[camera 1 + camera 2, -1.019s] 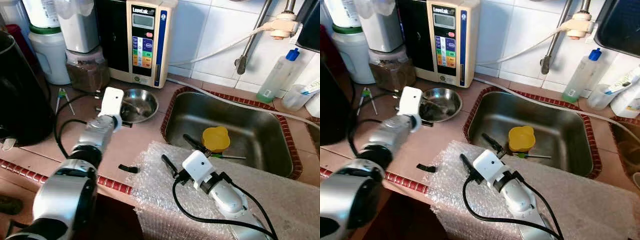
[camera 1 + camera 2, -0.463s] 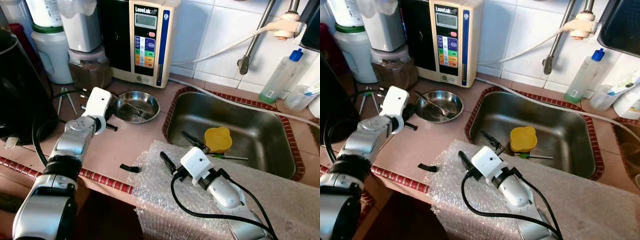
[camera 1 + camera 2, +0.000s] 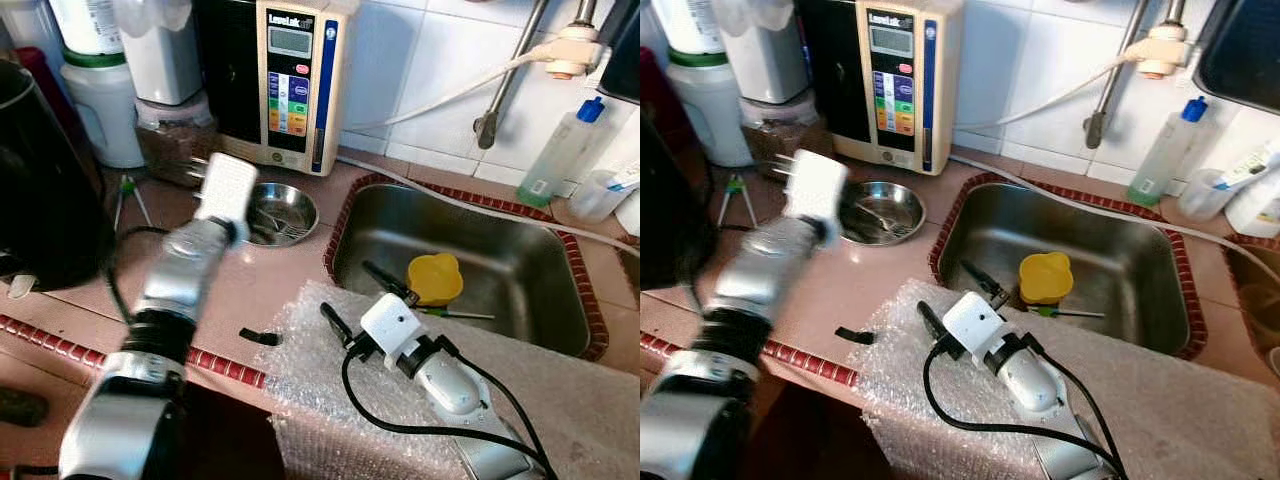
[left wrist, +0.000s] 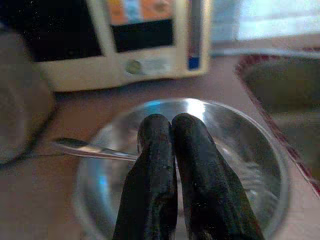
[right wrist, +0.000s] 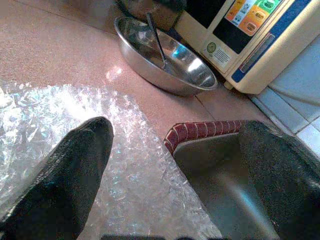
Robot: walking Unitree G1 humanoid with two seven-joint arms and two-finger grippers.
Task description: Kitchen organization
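Observation:
A steel bowl (image 3: 292,205) with a metal utensil (image 4: 85,148) lying in it stands on the brown counter, left of the sink (image 3: 520,300). My left gripper (image 4: 171,121) hovers over the bowl with its fingers pressed together and nothing seen between them; its arm is blurred in the eye views. My right gripper (image 3: 360,303) rests open over the bubble wrap (image 3: 500,390) at the sink's near left corner, empty. A yellow cup (image 3: 433,277) sits in the sink.
A cream water machine (image 3: 290,80) and jars (image 3: 100,110) line the tiled wall behind the bowl. A large black appliance (image 3: 40,190) fills the far left. A small black piece (image 3: 260,337) lies near the counter's front edge. A soap bottle (image 3: 558,150) stands behind the sink.
My left arm swung left away from the bowl, then back to its left rim, where it now hovers blurred. The right arm stayed put on the bubble wrap.

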